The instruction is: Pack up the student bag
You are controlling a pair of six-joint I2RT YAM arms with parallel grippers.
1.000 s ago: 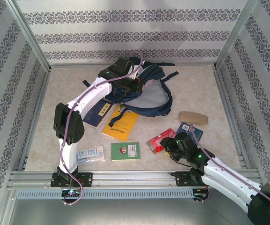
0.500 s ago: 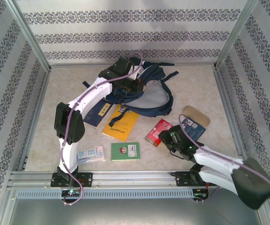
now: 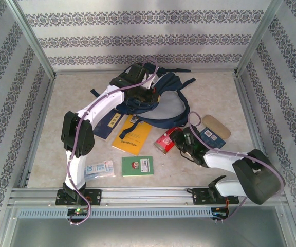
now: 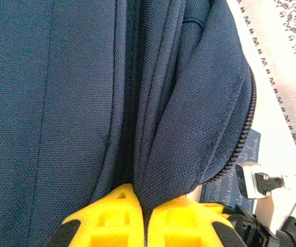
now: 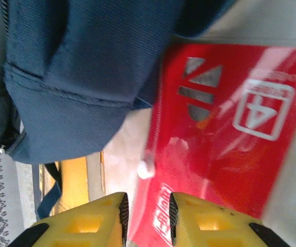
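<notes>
White numeral 4 in an outlined box on red packet (image 5: pixel 225 134); number 20 on blue-and-white packet (image 3: pixel 98 169); other lettering unreadably small.

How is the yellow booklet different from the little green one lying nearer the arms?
The yellow booklet is the larger; the green booklet is clearly smaller. The yellow one lies askew with its far end at the student bag; the green one lies square to the table edge, apart from the bag. Both lie flat on the table, outside the bag.
</notes>
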